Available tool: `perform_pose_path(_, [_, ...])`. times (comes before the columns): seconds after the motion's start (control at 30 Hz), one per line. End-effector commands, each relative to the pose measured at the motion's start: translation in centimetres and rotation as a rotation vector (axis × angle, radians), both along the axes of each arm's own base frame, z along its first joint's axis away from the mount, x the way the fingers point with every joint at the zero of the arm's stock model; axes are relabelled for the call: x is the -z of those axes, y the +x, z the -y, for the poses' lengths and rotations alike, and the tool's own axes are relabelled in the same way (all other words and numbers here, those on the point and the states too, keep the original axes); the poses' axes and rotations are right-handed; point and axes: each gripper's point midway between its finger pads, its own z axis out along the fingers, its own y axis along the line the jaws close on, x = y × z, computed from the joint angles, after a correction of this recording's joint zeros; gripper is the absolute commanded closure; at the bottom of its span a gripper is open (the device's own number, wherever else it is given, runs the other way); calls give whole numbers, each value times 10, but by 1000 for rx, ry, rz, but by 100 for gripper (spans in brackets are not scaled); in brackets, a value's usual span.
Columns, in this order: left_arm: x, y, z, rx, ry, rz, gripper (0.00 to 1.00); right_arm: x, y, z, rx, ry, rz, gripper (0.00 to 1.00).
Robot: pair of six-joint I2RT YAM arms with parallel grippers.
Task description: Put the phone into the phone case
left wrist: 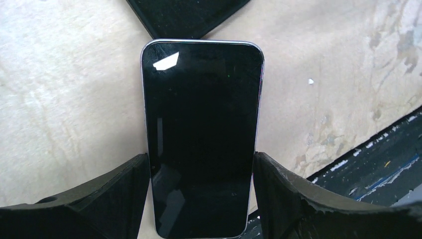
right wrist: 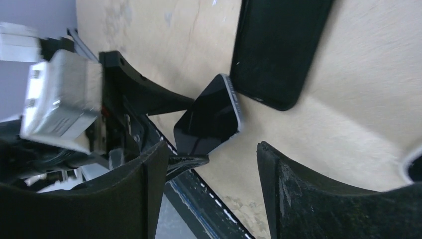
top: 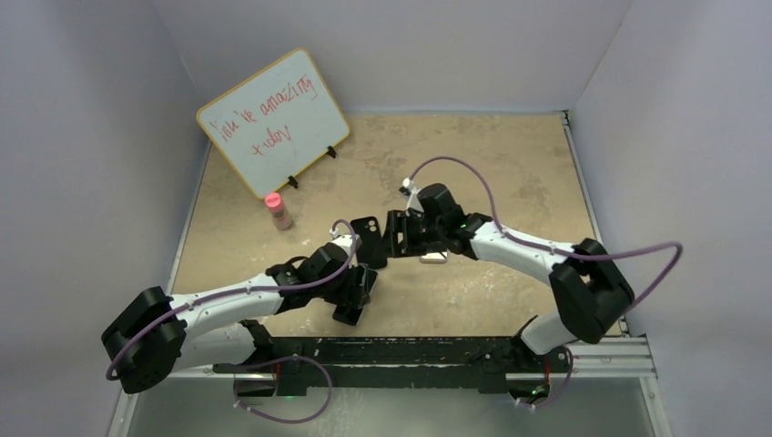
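The phone (left wrist: 201, 134), black glossy screen up with a thin silvery rim, sits lengthwise between my left gripper's (left wrist: 200, 155) fingers, which press on both long edges. In the right wrist view the phone (right wrist: 209, 117) is tilted, its far end close to a corner of the phone case (right wrist: 278, 45). The matte black case (top: 367, 230) lies flat on the table just beyond my left gripper (top: 357, 293), and its corner (left wrist: 186, 15) shows above the phone. My right gripper (top: 393, 238) hovers beside the case; its fingers (right wrist: 211, 145) stand apart with nothing between them.
A second phone with a whitish back (top: 434, 258) lies under the right wrist. A whiteboard (top: 273, 123) on a stand and a small pink bottle (top: 279, 211) are at the back left. The table's black front rail (top: 410, 350) runs on the near side of both grippers.
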Motion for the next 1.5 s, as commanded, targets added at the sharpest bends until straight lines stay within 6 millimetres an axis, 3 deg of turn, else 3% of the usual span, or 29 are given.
perform_pose_path(0.0, [-14, 2, 23, 86, -103, 105, 50, -3, -19, -29, -119, 32, -19, 32])
perform_pose_path(0.2, [-15, -5, 38, 148, -168, 126, 51, 20, -32, -32, -187, 6, -121, 31])
perform_pose_path(0.3, [-12, -9, 37, 145, -166, 118, 52, 37, -35, -29, -195, -35, -163, 31])
perform_pose_path(0.47, [-20, -8, 38, 147, -178, 155, 52, 48, -47, -28, -225, -32, -236, 31])
perform_pose_path(0.67, [-21, -10, 37, 155, -187, 173, 53, 49, -52, -23, -242, -47, -275, 24])
perform_pose_path(0.83, [-22, -13, 41, 175, -220, 189, 53, 44, -61, -31, -299, 25, -308, 34])
perform_pose_path(1.0, [-29, -15, 46, 211, -269, 221, 54, 43, -68, -30, -313, 32, -346, 37])
perform_pose_path(1.17, [-34, -16, 48, 231, -280, 237, 56, 40, -66, -30, -309, 30, -333, 54])
perform_pose_path(1.27, [-39, -13, 46, 224, -279, 255, 58, 31, -64, -28, -295, 37, -319, 72])
perform_pose_path(1.3, [-42, -12, 45, 214, -286, 262, 58, 25, -63, -28, -288, 47, -313, 83])
perform_pose_path(1.37, [-53, -10, 45, 192, -311, 280, 54, 16, -58, -27, -265, 65, -292, 98])
perform_pose_path(1.47, [-64, -4, 41, 122, -301, 273, 40, 1, -45, -25, -199, 109, -254, 100])
